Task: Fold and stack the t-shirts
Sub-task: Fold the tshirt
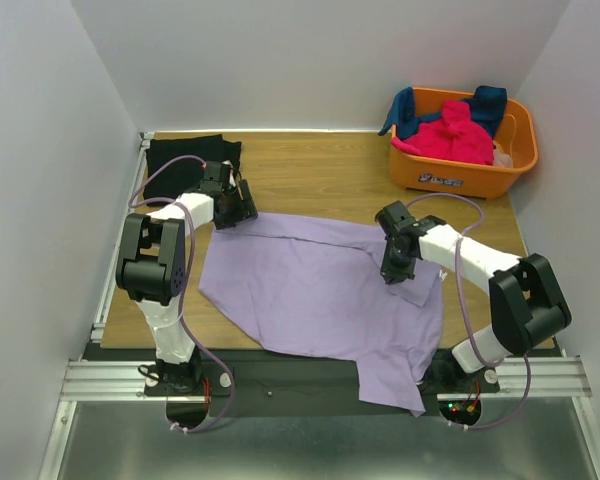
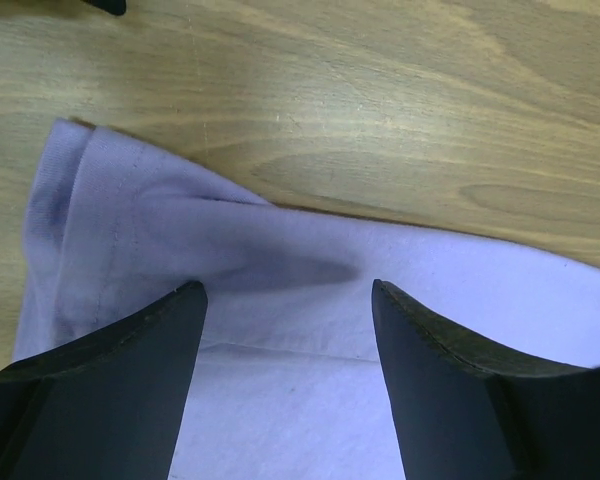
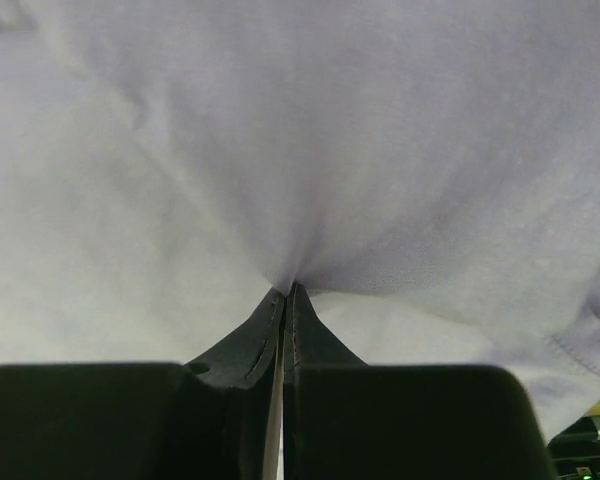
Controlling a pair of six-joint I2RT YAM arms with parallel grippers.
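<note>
The large lavender t-shirt [image 1: 320, 295] lies spread over the table's middle, its near edge hanging over the front. My left gripper [image 1: 242, 213] is open above the shirt's far left corner [image 2: 130, 220], its fingers [image 2: 130, 380] on either side of the cloth, nothing held. My right gripper [image 1: 395, 270] is shut on a pinch of the lavender t-shirt [image 3: 310, 180] at its right side. A black t-shirt [image 1: 190, 155] lies folded at the far left corner. Hot-pink [image 1: 450, 135] and dark teal-blue [image 1: 485, 100] t-shirts sit in the basket.
The orange plastic basket [image 1: 460, 175] stands at the far right of the wooden table [image 1: 320, 175]. White walls close in the left, back and right sides. A metal rail [image 1: 310, 380] runs along the near edge.
</note>
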